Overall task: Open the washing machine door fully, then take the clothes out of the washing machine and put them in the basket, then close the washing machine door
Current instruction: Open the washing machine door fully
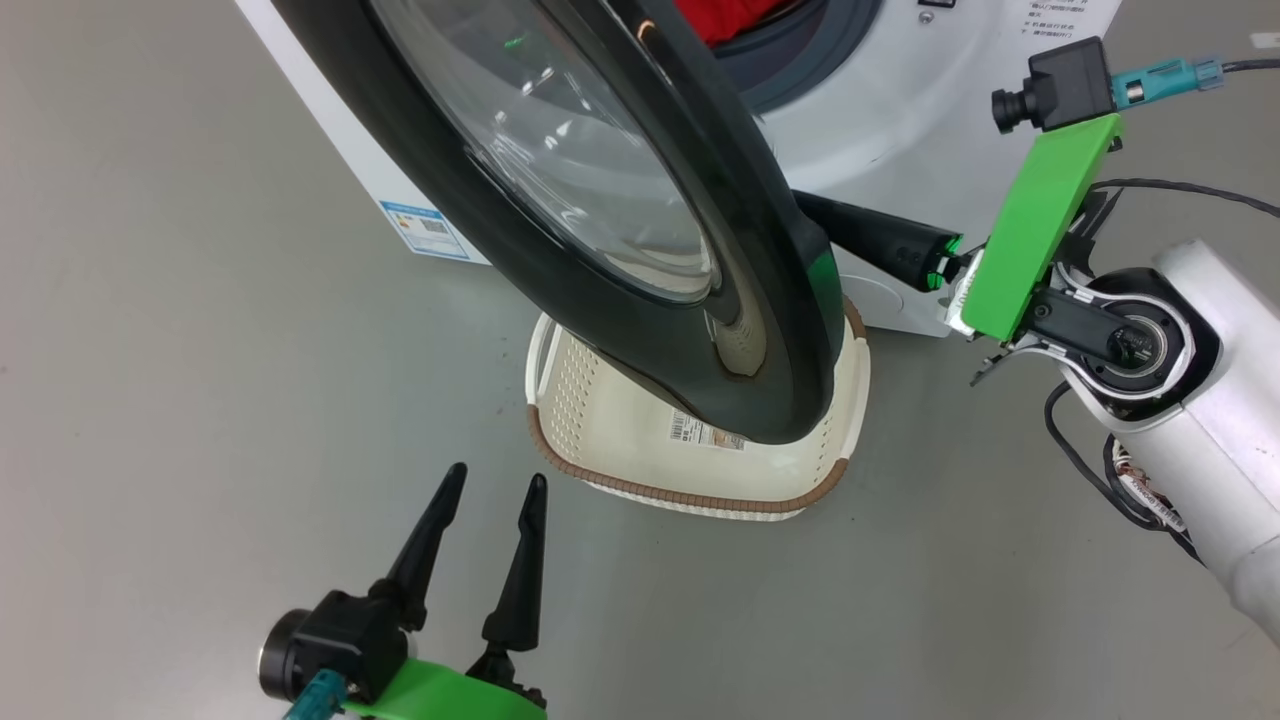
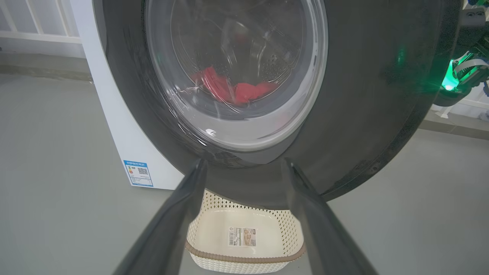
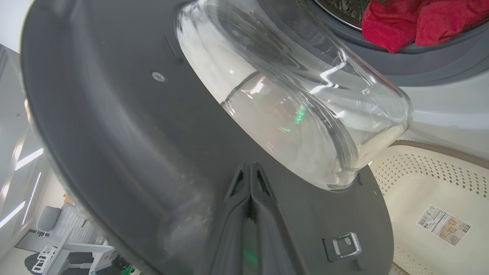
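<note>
Red clothes (image 3: 386,26) lie in the drum of the washing machine (image 1: 880,130); the washing machine door (image 1: 600,200) stands part open, leaning out above the basket (image 1: 680,495), which sits on the floor just before the machine; the right gripper (image 3: 250,172) has its jaws closed together with nothing between them, tips at the door's dark inner face, seemingly touching it; the left gripper (image 1: 498,475) hangs near the basket, jaws spread wide and empty.

Grey floor (image 1: 150,400), distant grey chair (image 3: 46,218)
</note>
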{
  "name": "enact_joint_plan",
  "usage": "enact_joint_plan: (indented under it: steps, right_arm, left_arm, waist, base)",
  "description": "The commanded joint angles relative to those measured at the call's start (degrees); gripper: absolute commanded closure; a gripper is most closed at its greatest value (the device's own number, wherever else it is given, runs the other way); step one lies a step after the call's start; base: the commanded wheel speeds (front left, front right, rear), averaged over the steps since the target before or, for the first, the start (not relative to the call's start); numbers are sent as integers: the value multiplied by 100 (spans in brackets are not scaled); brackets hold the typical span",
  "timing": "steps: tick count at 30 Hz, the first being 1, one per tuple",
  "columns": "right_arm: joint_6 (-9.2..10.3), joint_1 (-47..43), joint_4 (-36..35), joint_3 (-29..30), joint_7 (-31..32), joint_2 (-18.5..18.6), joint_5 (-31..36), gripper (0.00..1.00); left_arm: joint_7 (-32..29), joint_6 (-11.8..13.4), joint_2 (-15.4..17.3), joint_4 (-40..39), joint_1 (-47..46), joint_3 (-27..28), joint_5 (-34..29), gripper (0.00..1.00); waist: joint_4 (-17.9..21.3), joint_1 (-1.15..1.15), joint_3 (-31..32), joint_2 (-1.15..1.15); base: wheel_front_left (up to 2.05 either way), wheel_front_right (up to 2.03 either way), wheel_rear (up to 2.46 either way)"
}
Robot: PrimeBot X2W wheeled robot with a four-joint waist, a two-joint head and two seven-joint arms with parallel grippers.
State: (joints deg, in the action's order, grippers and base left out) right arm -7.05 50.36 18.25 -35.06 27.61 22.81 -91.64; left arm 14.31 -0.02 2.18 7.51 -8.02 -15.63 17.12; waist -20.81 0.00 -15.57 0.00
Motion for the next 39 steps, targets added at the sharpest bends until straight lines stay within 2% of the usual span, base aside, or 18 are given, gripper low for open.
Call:
enact_joint_plan:
  steps: [1,2,3,5,6,8,9,10,11,25,39]
  right_arm:
    - [-44,-182,-194,64,-106,-66,117,100]
    - [-44,-224,-200,85,-170,-58,140,100]
    - [-44,-273,-204,103,-215,-47,147,95]
    - [-44,-390,-181,145,-328,-15,166,66]
    - [-44,-390,-181,145,-328,-15,166,66]
    - [-44,-520,-161,160,-409,19,184,53]
    - [-44,-584,-149,178,-470,36,196,36]
    - [-44,-646,-140,195,-520,48,194,11]
    - [-44,-708,-130,214,-573,62,195,0]
    - [-44,-1992,-183,489,-1462,279,171,0]
    - [-44,-3270,-319,419,-1969,490,251,0]
  left_arm:
    - [69,-26,70,-149,42,217,-110,0]
    - [69,-34,70,-140,50,225,-129,0]
    - [69,-42,70,-133,59,233,-144,0]
    - [69,-60,70,-113,81,261,-169,0]
    - [69,-60,70,-113,81,261,-169,0]
    - [69,-81,70,-90,111,310,-195,0]
    - [69,-94,70,-80,123,339,-206,0]
    - [69,-115,70,-73,131,371,-227,0]
    - [69,-136,70,-65,139,405,-261,0]
    - [69,-316,70,20,319,891,-512,0]
    - [69,-381,70,47,602,1158,-636,0]
  waist:
    - [13,0,30,0]
    - [24,0,51,0]
    - [34,0,67,0]
    - [66,0,124,0]
    - [66,0,124,0]
    - [108,0,171,0]
    - [130,0,187,0]
    - [158,0,208,0]
    - [187,0,227,0]
    - [626,0,500,0]
    - [1050,0,832,0]
  base:
    - [0,0,0]
    - [0,0,0]
    - [0,0,0]
    - [0,0,0]
    - [0,0,0]
    - [0,0,0]
    - [0,0,0]
    - [0,0,0]
    - [0,0,0]
    - [0,0,0]
    - [0,0,0]
